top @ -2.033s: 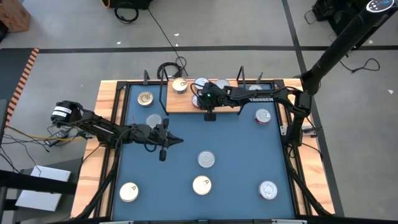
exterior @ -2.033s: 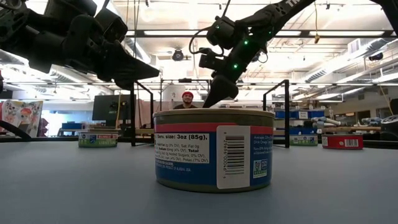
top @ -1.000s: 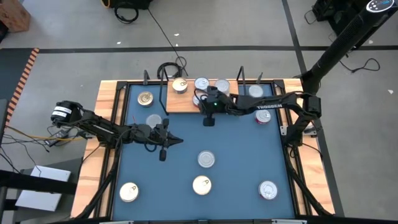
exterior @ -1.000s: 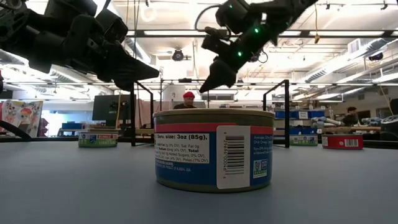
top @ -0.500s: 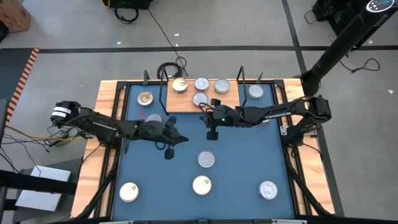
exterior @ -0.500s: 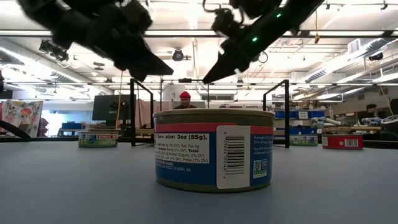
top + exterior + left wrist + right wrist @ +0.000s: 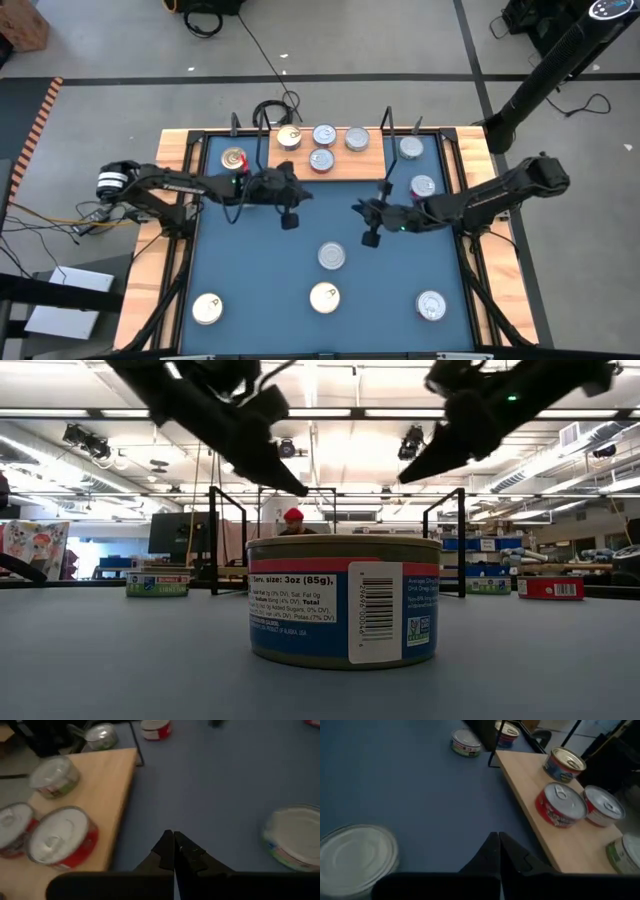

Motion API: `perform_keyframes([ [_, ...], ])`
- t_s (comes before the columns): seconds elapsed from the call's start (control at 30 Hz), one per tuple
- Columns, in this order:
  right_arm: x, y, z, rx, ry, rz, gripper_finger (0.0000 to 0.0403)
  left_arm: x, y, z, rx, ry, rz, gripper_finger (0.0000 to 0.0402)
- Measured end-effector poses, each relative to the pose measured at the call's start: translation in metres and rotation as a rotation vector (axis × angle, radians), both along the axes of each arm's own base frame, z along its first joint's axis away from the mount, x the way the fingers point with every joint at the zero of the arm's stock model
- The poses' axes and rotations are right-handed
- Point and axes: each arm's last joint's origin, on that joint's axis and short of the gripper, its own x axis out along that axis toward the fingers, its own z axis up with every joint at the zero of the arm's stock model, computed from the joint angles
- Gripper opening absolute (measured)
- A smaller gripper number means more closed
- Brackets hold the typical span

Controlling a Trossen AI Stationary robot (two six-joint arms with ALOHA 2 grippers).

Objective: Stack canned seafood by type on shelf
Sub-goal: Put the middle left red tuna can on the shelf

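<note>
- Hovering between placements: both arms are off the rectangular light-wood shelf board [image 7: 320,165] and carry nothing, so the step in hand looks like going for another tin.
- Left gripper [image 7: 290,220] hangs over the blue table top [image 7: 250,270] just near of the shelf's left part, its two fingers pressed together on nothing, as its wrist view shows.
- Right gripper [image 7: 369,238] is out over the middle of the table, right of centre, fingers likewise pinched shut and empty.
- Four round flat tins stand on the shelf: a gold-topped one [image 7: 289,138] at far left, two silver-topped ones [image 7: 324,134] [image 7: 357,139] beside it along the far edge, and a silver-topped tin with red sides [image 7: 321,159] nearer.
- Loose tins remain on the table; the closest to the right gripper is a silver-topped one [image 7: 332,256] near the centre.
- Next move, as I judge it: bring the left gripper over the shelf to the near red-sided tin, while the right one waits over the table.
- Against two seconds ago, the right gripper has drawn back from above the shelf toward the table's middle, and the left gripper has moved farther and rightward toward the shelf edge.
- The tins on the shelf are uncovered now.
</note>
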Motion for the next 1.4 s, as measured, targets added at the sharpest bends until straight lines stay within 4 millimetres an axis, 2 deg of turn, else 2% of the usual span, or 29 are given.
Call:
perform_keyframes([
  [0.17,-0.013,0.010,-0.002,0.025,-0.023,0.007,0.0001,0.017,0.024,0.006,0.044,0.036,0.041,0.0001],
  [0.33,-0.014,0.016,-0.002,0.032,-0.031,0.029,0.0001,0.036,0.052,0.007,0.080,0.089,0.082,0.0001],
  [0.5,-0.014,0.019,-0.004,0.032,-0.024,0.022,0.0002,0.054,0.075,-0.005,0.097,0.190,0.098,0.0001],
  [0.7,-0.016,0.025,-0.005,0.034,-0.019,0.044,0.0002,0.072,0.098,-0.015,0.115,0.225,0.132,0.0001],
  [0.93,-0.017,0.027,-0.006,0.032,-0.002,0.053,0.0002,0.078,0.110,-0.023,0.133,0.258,0.141,0.0001],
  [1.4,-0.018,0.027,-0.006,0.031,0.004,0.052,0.0002,0.085,0.109,-0.033,0.124,0.244,0.081,0.0001],
])
